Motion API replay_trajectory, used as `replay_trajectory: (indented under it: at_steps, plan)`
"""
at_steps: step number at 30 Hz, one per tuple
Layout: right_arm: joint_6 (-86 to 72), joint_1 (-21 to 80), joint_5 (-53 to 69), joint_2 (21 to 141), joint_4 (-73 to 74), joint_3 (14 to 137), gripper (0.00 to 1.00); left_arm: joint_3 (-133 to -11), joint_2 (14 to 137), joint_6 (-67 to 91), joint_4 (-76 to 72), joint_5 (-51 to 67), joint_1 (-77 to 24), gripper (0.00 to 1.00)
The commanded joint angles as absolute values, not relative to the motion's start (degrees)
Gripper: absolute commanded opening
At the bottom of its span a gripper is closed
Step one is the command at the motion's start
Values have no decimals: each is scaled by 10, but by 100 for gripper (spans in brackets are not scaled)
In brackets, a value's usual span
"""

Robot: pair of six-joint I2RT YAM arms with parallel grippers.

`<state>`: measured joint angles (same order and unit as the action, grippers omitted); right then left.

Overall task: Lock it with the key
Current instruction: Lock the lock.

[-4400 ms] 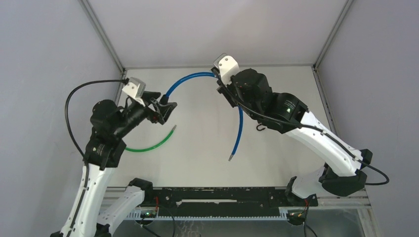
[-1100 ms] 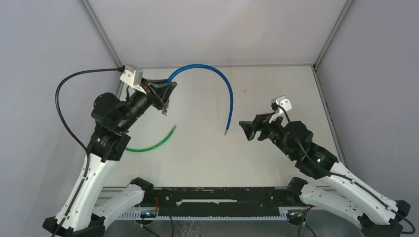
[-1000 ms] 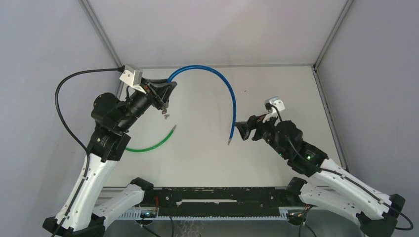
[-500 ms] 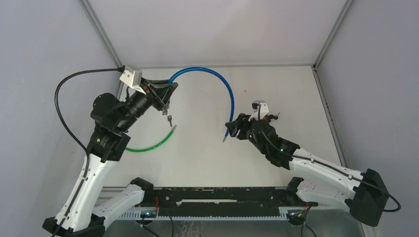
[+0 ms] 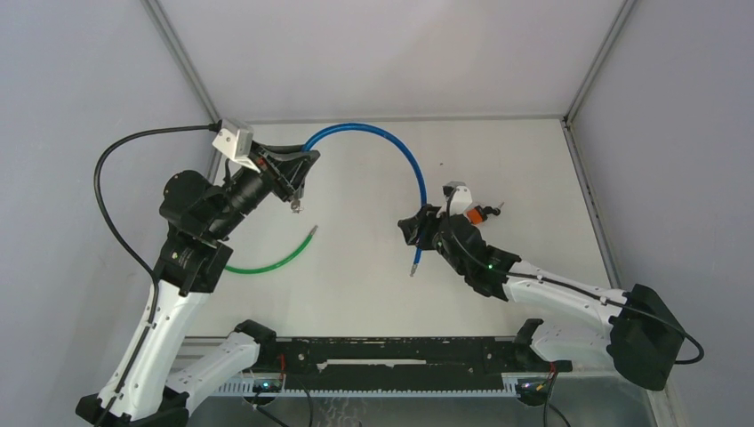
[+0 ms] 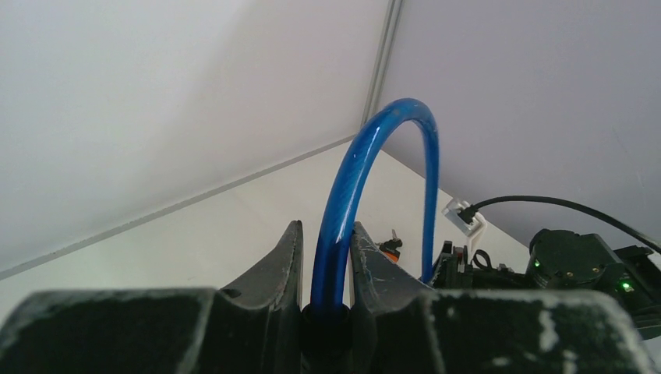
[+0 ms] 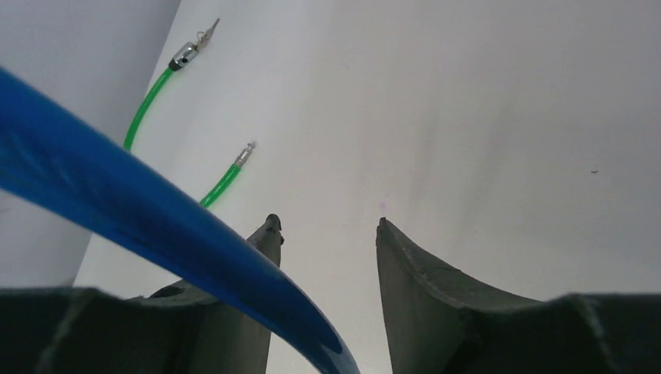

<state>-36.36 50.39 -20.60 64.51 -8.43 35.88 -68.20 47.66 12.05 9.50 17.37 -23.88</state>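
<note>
A blue cable lock (image 5: 391, 135) arcs over the table. My left gripper (image 5: 302, 165) is shut on its black end (image 6: 327, 312), raised at the back left. The cable's other part hangs down to a free metal tip (image 5: 412, 271). My right gripper (image 5: 412, 227) stands at that hanging part, open, with the blue cable (image 7: 156, 226) running between its fingers and lying against the left one. A key with an orange tag (image 5: 485, 213) lies on the table just behind my right wrist and shows past the left fingers (image 6: 387, 249). A small metal piece (image 5: 293, 206) dangles under my left gripper.
A green cable (image 5: 267, 262) lies on the table at the left, one metal end (image 5: 311, 231) pointing toward the middle. Grey walls enclose the table on three sides. The black rail with the arm bases (image 5: 400, 356) runs along the near edge.
My right arm has swung left to the hanging part of the blue cable, and its jaws are closing around it. The cable's free end has swayed. My left gripper keeps its hold.
</note>
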Motion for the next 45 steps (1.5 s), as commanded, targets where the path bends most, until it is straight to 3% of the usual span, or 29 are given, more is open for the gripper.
replay_trajectory:
  at_steps: [1, 3, 5, 6, 7, 11, 17, 25, 34, 42, 44, 45]
  plan:
    - [-367, 512, -212, 662, -116, 359, 52, -707, 462, 138, 40, 184, -240, 0]
    - [-368, 518, -209, 667, -119, 359, 34, -707, 461, 139, 41, 183, -240, 0]
    - [-373, 524, -208, 665, -120, 359, 9, -707, 460, 138, 43, 182, -240, 0]
    - [-375, 525, -208, 663, -118, 359, 3, -705, 460, 138, 44, 180, -240, 0]
    - [-375, 526, -204, 659, -117, 359, 4, -704, 459, 136, 46, 179, -240, 0]
    - [-373, 529, -197, 647, -97, 359, 32, -700, 459, 134, 47, 177, -240, 0]
    - [-373, 532, -198, 649, -78, 359, 37, -704, 460, 132, 45, 179, -240, 0]
    - [-396, 541, -207, 633, -65, 350, 62, -706, 460, 128, 52, 178, -240, 0]
    - [-399, 541, -206, 595, -49, 330, 56, -706, 460, 125, 53, 176, -240, 0]
    - [-404, 530, -192, 632, -84, 324, 54, -708, 458, 130, 49, 181, -240, 0]
    - [-408, 526, -183, 638, -92, 324, 46, -707, 457, 130, 49, 180, -240, 0]
    - [-410, 523, -176, 638, -95, 324, 38, -707, 455, 130, 50, 179, -240, 0]
